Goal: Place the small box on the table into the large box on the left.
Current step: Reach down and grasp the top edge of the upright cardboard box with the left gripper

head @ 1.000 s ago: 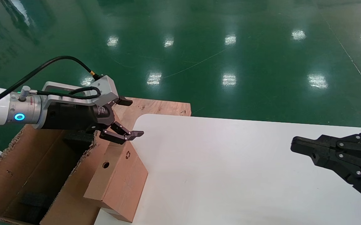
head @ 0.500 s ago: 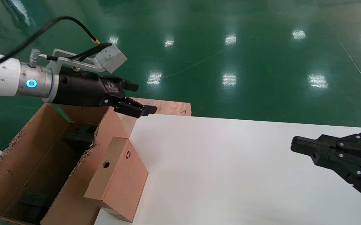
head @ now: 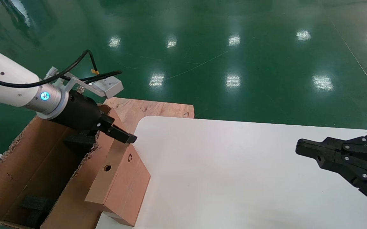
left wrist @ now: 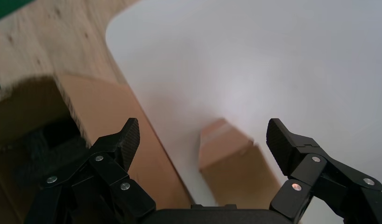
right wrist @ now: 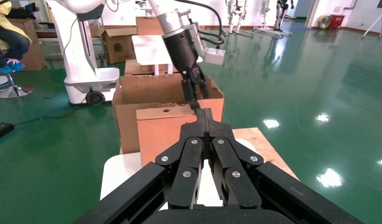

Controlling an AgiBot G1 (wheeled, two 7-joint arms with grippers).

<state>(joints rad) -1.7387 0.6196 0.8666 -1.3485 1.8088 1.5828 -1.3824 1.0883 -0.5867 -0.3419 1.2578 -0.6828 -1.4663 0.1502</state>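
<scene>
Small box [head: 119, 181]: oblong brown carton, lying at the left edge of the table [head: 240, 178], its long left side against the outer wall of the large box [head: 27, 178]. One end points toward the robot. Recycling symbol and round hole visible on its upper faces near the far end. It is outside the large box, not in it.

Large box: open-top corrugated carton w/ ragged torn flap edges, directly left of the small box. Black foam blocks [head: 78, 141] visible inside, at far end and near end.

Left gripper [head: 120, 136]: positioned just above the far end of the small box, over the line where small box and large-box wall meet. Left wrist view shows the left gripper [left wrist: 202, 140] spread wide, fingers [left wrist: 126, 137] apart w/ nothing between them; the small box end [left wrist: 226, 149] lies below the gap, table beyond. Contact w/ the small box: cannot tell.

Right gripper [head: 301, 148]: well apart from the small box, hovering over the right side of the table. Right wrist view shows its fingers [right wrist: 198, 128] pressed together, gripping nothing.

Plywood board [head: 158, 108]: reddish, beyond the small box, under the far corner of the table. Green floor [head: 234, 47] around.
</scene>
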